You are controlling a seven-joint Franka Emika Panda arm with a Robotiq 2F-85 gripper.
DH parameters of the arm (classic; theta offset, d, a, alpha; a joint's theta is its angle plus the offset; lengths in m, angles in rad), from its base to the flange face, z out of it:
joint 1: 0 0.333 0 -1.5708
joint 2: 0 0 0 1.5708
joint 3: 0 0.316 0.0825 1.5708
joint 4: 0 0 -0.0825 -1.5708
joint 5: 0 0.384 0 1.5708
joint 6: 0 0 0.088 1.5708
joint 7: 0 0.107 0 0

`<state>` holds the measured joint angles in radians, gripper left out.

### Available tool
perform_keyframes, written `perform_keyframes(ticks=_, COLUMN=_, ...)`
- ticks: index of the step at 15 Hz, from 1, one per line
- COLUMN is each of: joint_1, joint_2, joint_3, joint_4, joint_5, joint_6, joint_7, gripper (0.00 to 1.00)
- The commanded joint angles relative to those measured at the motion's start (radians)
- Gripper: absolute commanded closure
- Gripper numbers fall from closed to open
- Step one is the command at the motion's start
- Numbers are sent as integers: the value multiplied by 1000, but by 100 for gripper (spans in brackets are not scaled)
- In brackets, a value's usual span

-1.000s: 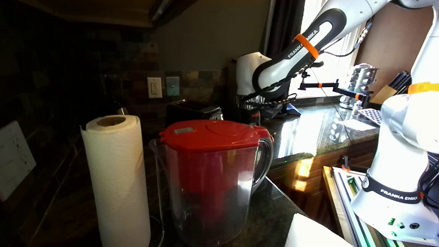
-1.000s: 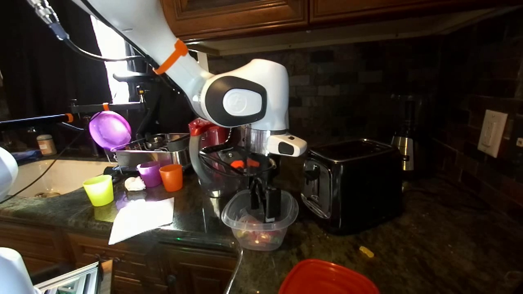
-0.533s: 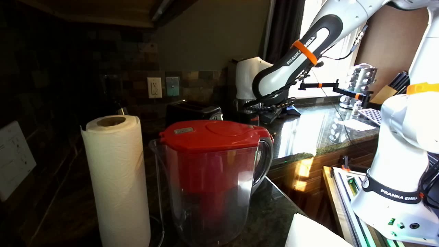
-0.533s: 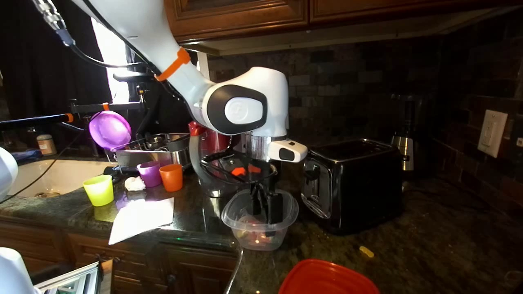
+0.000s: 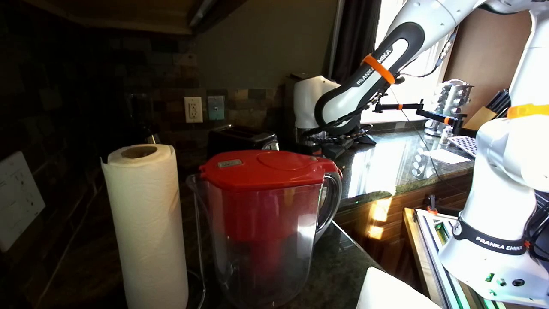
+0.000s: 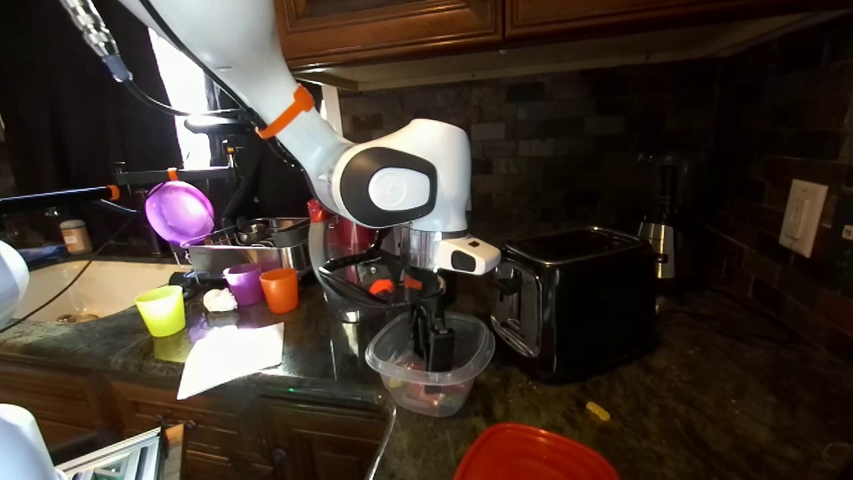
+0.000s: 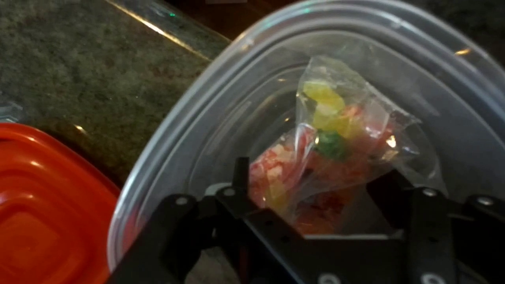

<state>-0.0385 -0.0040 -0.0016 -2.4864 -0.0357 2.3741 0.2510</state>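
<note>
A clear plastic bag of red, yellow and green sweets (image 7: pixel 335 134) lies in a clear plastic container (image 6: pixel 400 370). My gripper (image 7: pixel 315 185) reaches down inside the container, its fingers spread to either side of the near part of the bag. In the wrist view the left finger (image 7: pixel 240 173) lies right against the bag's edge; whether it presses on it I cannot tell. A gap shows between the bag's sweets and the right finger (image 7: pixel 390 193). The jaws stand apart. In an exterior view the red pitcher (image 5: pixel 266 206) hides the container.
A red lid (image 6: pixel 533 453) lies in front of the container. The black toaster (image 6: pixel 586 307) stands close beside it, with a small yellow piece (image 6: pixel 598 411) on the counter. Coloured cups (image 6: pixel 280 290) and a white sheet (image 6: pixel 233 357) are on the far side. A paper towel roll (image 5: pixel 146 223) stands upright.
The arm has come down, carrying the gripper deeper into the container. The jaws have narrowed somewhat. The container has shifted slightly right and forward in an exterior view.
</note>
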Motion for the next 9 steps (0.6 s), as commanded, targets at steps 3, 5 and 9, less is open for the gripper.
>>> perform_keyframes(ticks=3, joint_1=9, joint_2=11, joint_3=-5, joint_4=1, joint_5=-20, joint_6=22, joint_7=62, gripper=67)
perform_keyframes(ticks=5, joint_1=9, joint_2=6, joint_3=-5, joint_4=5, joint_5=-23, joint_6=24, joint_7=70, gripper=81)
perform_keyframes(ticks=9, joint_1=8, joint_2=-6, joint_3=-4, joint_4=14, joint_5=-25, joint_6=22, joint_7=79, gripper=100)
